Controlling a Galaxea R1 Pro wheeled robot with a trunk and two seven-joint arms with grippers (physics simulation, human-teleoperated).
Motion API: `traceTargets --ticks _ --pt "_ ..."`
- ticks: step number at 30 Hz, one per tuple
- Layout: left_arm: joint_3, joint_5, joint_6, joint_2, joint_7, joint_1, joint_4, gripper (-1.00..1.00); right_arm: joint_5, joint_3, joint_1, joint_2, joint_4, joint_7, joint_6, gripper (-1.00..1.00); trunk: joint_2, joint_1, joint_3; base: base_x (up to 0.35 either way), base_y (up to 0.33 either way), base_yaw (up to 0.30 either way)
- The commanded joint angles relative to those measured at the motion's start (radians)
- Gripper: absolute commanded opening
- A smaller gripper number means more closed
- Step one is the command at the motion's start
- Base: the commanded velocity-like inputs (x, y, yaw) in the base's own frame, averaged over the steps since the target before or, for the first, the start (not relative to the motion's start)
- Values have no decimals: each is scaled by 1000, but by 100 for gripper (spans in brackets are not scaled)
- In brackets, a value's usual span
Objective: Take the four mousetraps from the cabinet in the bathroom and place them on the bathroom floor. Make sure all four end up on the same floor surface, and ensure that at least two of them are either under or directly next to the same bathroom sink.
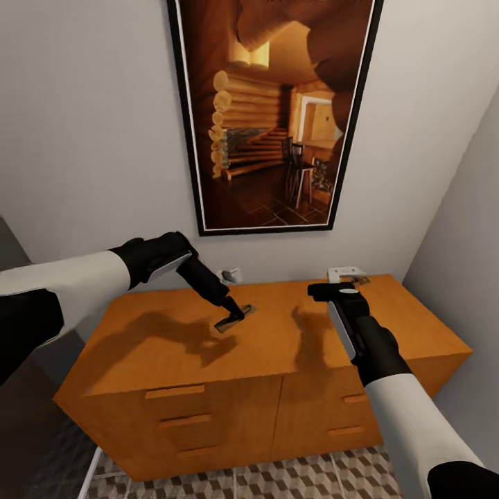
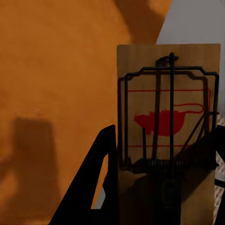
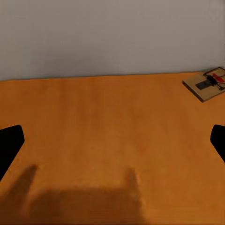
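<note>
The orange-brown cabinet (image 1: pixel 166 333) stands against the wall. My left gripper (image 1: pixel 232 312) is shut on a mousetrap (image 1: pixel 235 319), holding it a little above the cabinet top so that it casts a shadow. In the left wrist view this mousetrap (image 2: pixel 166 117) shows its wire bar and red mark between the dark fingers (image 2: pixel 96 187). A second mousetrap (image 1: pixel 355 279) lies at the back right of the top, by the wall. My right gripper (image 1: pixel 324 291) hovers just in front of it, open and empty. The right wrist view shows that mousetrap (image 3: pixel 208 83) off to one side of the open gripper (image 3: pixel 112 143).
A small pale thing (image 1: pixel 229 275) sits on the wall just above the cabinet's back edge, too small to identify. A large framed picture (image 1: pixel 274 111) hangs above. A grey side wall (image 1: pixel 464 277) closes in on the right. Cube-pattern floor tiles (image 1: pixel 312 478) show below the drawers (image 1: pixel 184 419).
</note>
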Motion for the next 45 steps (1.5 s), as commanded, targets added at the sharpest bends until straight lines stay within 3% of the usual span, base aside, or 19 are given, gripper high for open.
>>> traceTargets --ticks 1,5,19,37,45 --pt "-6 6 5 1 1 -2 -1 -100 -5 2 -1 0 -1 -7 4 100 6 -4 2 0 0 288" --pt "-6 8 8 0 1 -1 -2 -100 -2 2 -1 -1 -3 -8 5 100 34 -19 14 0 0 289" --pt "1 8 11 -10 1 -1 6 -100 1 8 -1 -1 -2 -10 5 100 34 -19 14 4 -4 263" --pt "1 7 12 -65 4 0 10 -100 -3 8 2 0 2 -9 3 100 34 -19 14 213 -215 13" --pt "-6 19 12 -68 -20 34 -2 -100 7 18 19 -9 36 -15 -2 100 34 -19 14 61 -60 0"
